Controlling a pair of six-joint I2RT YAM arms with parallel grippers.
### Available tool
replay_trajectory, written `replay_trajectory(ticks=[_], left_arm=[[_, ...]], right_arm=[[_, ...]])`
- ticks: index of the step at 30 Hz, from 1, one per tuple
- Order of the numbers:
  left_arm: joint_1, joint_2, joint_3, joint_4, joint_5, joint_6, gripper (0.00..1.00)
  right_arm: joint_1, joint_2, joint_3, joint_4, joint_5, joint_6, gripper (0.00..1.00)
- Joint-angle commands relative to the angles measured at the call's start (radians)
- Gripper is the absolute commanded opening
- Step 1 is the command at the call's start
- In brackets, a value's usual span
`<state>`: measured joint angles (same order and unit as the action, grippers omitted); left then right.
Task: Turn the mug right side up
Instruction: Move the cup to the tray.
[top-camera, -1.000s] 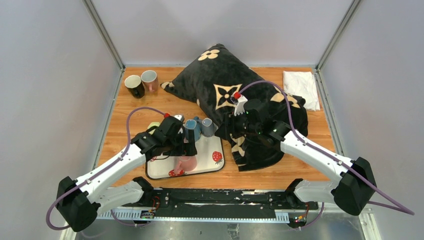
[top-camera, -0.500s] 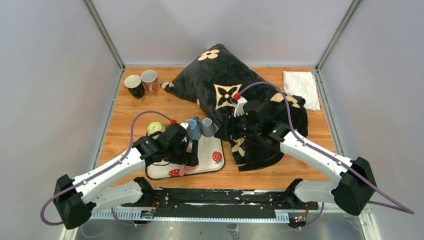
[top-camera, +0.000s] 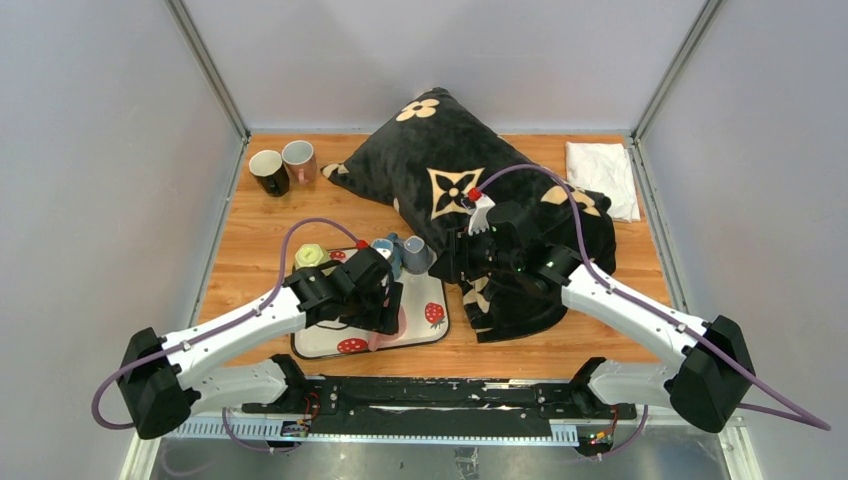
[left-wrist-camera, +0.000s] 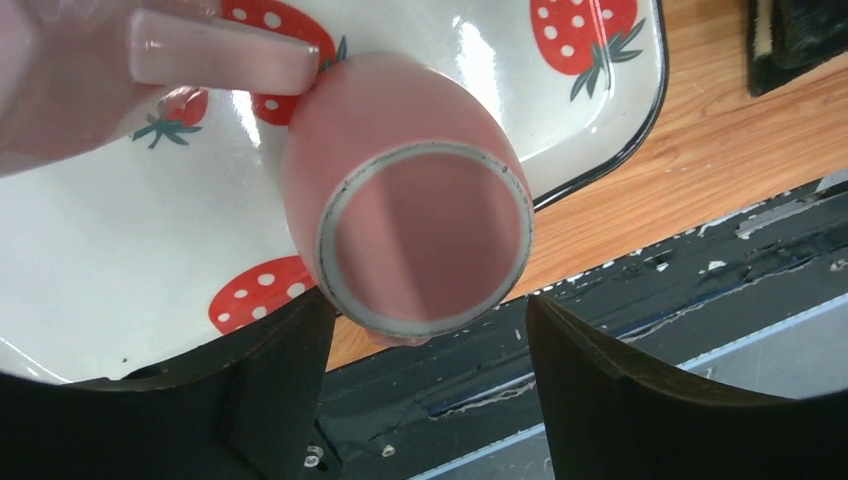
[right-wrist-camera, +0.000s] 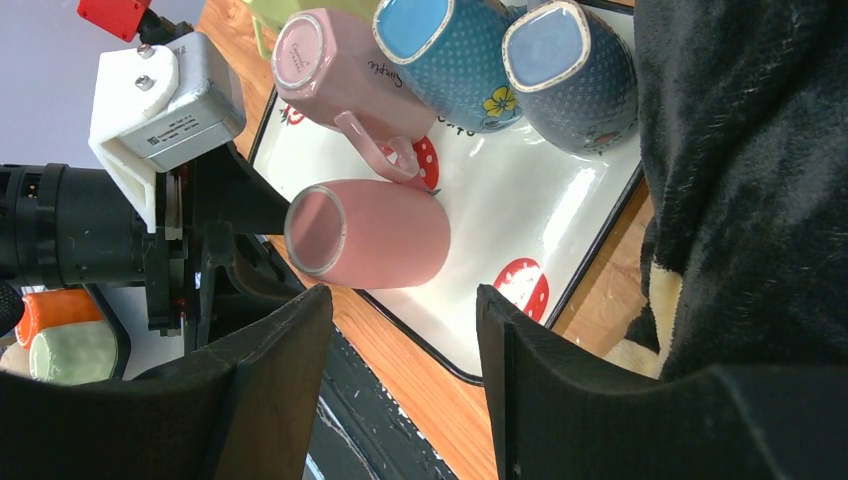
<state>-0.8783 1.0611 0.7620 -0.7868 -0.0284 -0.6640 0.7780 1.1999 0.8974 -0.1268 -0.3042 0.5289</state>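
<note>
Mug of pink glazed ceramic (right-wrist-camera: 385, 235) lies on its side over the near part of a white enamel tray with strawberry print and dark rim (right-wrist-camera: 545, 210). Its unglazed base ring squarely faces the left wrist camera; the mouth is turned away and not seen. A pink handle sits at the mug's upper side, between it and a neighbouring mug; it belongs to the neighbouring one. Left tool (left-wrist-camera: 428, 305) is closing on the mug, one finger on each side of the body at the base end, in line with the mug's axis. Whether the mug bears on the tray or is just clear of it cannot be told.

Three further mugs crowd the tray's far edge, bases toward the right wrist camera: a squarish pink mug with script lettering (right-wrist-camera: 335, 65), a blue dotted mug with a yellow flower (right-wrist-camera: 450, 50) and a grey-blue dotted mug (right-wrist-camera: 575, 70).

Right tool (right-wrist-camera: 400, 292) hangs over the tray's right side, fingers apart, holding nothing, just beside a black plush cushion with tan flower motifs (top-camera: 450, 170).

A pale green angular cup (top-camera: 308, 255) stands in the tray's far left corner. At the wooden tabletop's far left corner a black mug (top-camera: 268, 170) and a pale pink upright mug (top-camera: 298, 158) stand side by side. A white folded cloth (top-camera: 600, 175) lies at the far right.
</note>
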Motion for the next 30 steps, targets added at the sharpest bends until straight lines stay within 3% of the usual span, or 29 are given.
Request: replay_trajectory(ticks=[1, 19, 25, 30], left_arm=[[-0.014, 0.029, 0.047, 0.061, 0.008, -0.01, 0.71], [-0.015, 0.176, 0.101, 0.234, 0.056, -0.031, 0.36], [-0.014, 0.205, 0.152, 0.251, 0.043, -0.007, 0.41], [-0.014, 0.209, 0.2, 0.239, 0.038, 0.023, 0.61]], right_arm=[[0.015, -0.032, -0.015, 0.005, 0.018, 0.0, 0.59], [0.015, -0.077, -0.026, -0.032, 0.075, -0.019, 0.59], [0.015, -0.081, -0.023, -0.044, 0.096, -0.019, 0.59], [0.015, -0.086, -0.013, -0.065, 0.13, -0.022, 0.59]])
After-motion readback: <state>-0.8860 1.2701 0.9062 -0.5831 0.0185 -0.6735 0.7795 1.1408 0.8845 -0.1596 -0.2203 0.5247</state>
